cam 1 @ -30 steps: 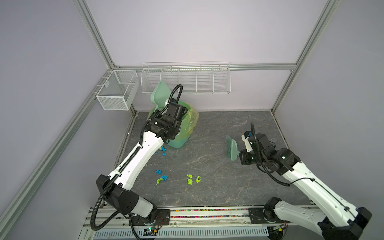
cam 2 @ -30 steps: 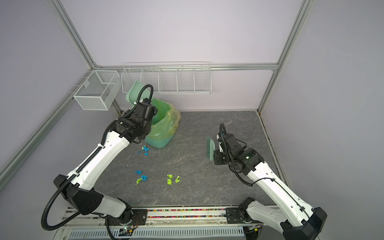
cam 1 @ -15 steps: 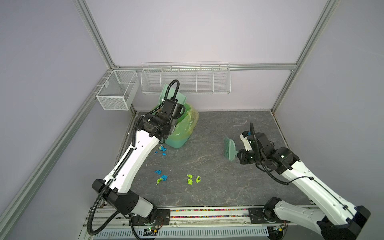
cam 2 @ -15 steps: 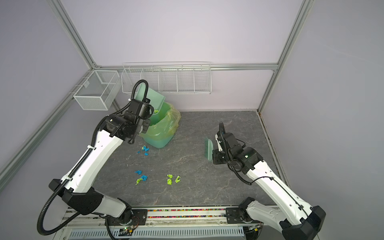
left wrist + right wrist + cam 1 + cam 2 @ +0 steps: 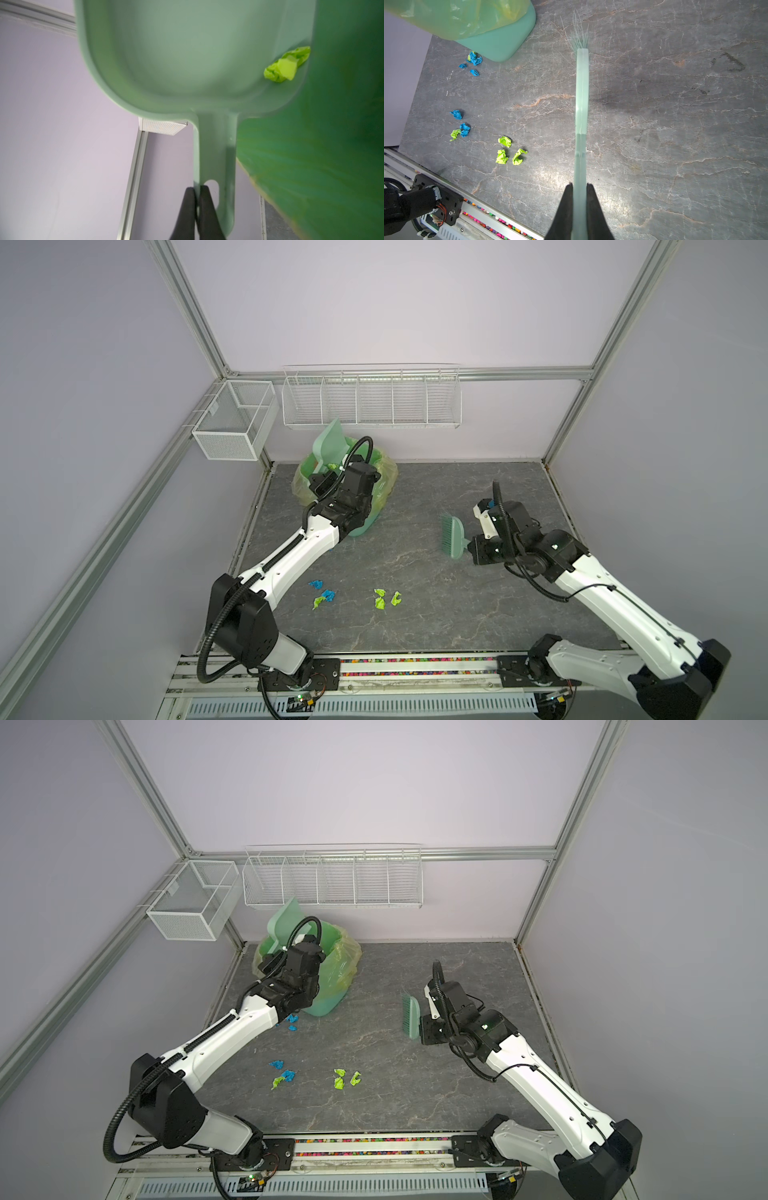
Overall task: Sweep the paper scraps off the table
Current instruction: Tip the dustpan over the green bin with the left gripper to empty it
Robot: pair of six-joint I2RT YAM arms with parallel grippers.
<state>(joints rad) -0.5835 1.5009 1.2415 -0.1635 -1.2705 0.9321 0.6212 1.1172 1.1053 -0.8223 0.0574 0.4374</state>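
Blue and lime-green paper scraps (image 5: 328, 594) (image 5: 340, 1078) (image 5: 502, 155) lie on the dark veined table (image 5: 436, 614) at front left. More blue paper scraps (image 5: 292, 1018) (image 5: 474, 59) sit beside the bin. My left gripper (image 5: 197, 189) is shut on the edge of the handle of the pale green dustpan (image 5: 330, 443) (image 5: 187, 52). The dustpan is tipped up over the green bin (image 5: 374, 489). One lime scrap (image 5: 286, 66) clings inside the pan. My right gripper (image 5: 579, 185) is shut on the handle of the brush (image 5: 451, 537) (image 5: 582, 93), held above the table's right half.
The bin (image 5: 336, 973) is lined with a yellowish bag and stands at the back left corner. A wire rack (image 5: 372, 398) hangs on the back frame and a mesh box (image 5: 235, 423) on the left frame. A rail (image 5: 415, 668) runs along the front edge.
My left arm has swung the dustpan round and brought it lower over the bin. My right arm has kept its place, with the brush turned slightly.
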